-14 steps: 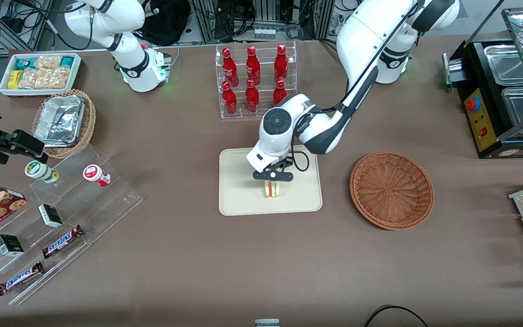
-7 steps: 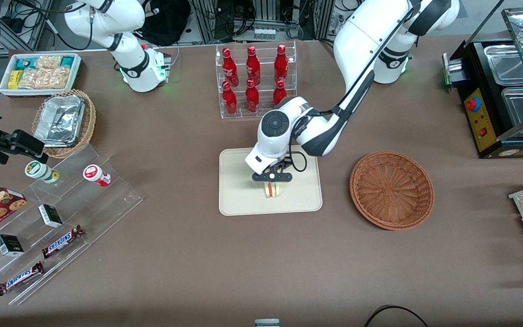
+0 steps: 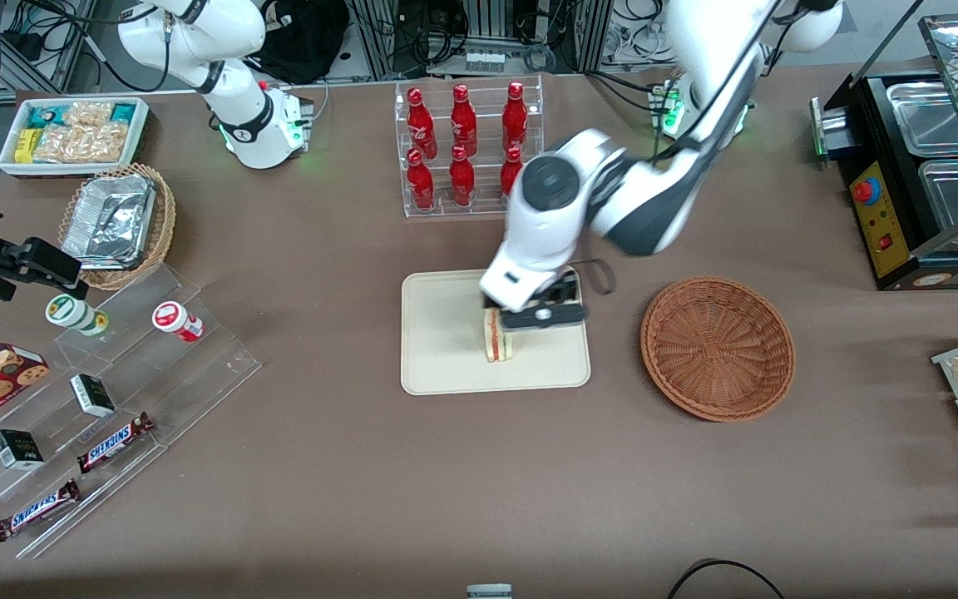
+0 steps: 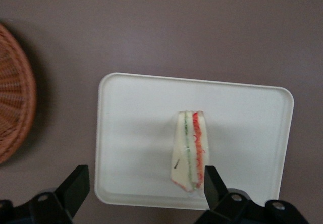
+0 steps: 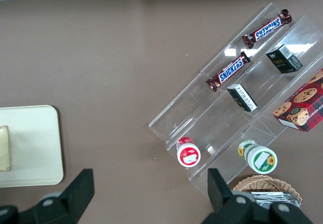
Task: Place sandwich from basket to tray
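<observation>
The sandwich (image 3: 497, 337) stands on its edge on the cream tray (image 3: 441, 366), near the tray's middle, free of any grip. My left gripper (image 3: 539, 319) hangs above the tray, just beside the sandwich on the basket's side, open and empty. In the left wrist view the sandwich (image 4: 189, 151) lies on the tray (image 4: 131, 133) with its red and green filling showing, and the gripper (image 4: 145, 188) has its black fingers (image 4: 78, 186) spread wide, one close beside the sandwich's tip. The reddish-brown basket (image 3: 718, 347) is empty, toward the working arm's end; its rim (image 4: 12, 113) shows in the left wrist view.
A clear rack of red bottles (image 3: 466, 150) stands farther from the camera than the tray. Acrylic shelves with snacks (image 3: 96, 399), a tan basket with foil containers (image 3: 117, 223) and a white snack bin (image 3: 71, 133) lie toward the parked arm's end. A food warmer (image 3: 920, 166) stands at the working arm's end.
My left gripper has risen off the sandwich and shifted toward the basket. The sandwich stays standing on the tray.
</observation>
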Tool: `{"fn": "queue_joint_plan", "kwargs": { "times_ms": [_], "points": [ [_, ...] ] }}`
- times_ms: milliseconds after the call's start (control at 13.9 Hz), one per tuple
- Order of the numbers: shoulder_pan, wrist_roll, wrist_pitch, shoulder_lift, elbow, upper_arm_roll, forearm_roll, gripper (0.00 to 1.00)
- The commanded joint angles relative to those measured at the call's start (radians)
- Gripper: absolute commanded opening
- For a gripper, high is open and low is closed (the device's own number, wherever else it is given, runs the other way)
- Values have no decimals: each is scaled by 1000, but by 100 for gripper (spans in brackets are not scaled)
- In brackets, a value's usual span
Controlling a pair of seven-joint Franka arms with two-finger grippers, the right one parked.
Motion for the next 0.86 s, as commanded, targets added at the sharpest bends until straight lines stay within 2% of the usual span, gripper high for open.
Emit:
{"fn": "queue_joint_plan", "kwargs": {
  "times_ms": [0,432,649,793],
  "points": [
    [70,-11,-155,-160,-38,-2,-34,100],
    [254,152,-410,-333,-33,-2,-34,100],
    [363,374,-504,-378,-33,-2,-38,100],
    [453,436,-533,-408,-33,-2,-38,100]
  ]
}}
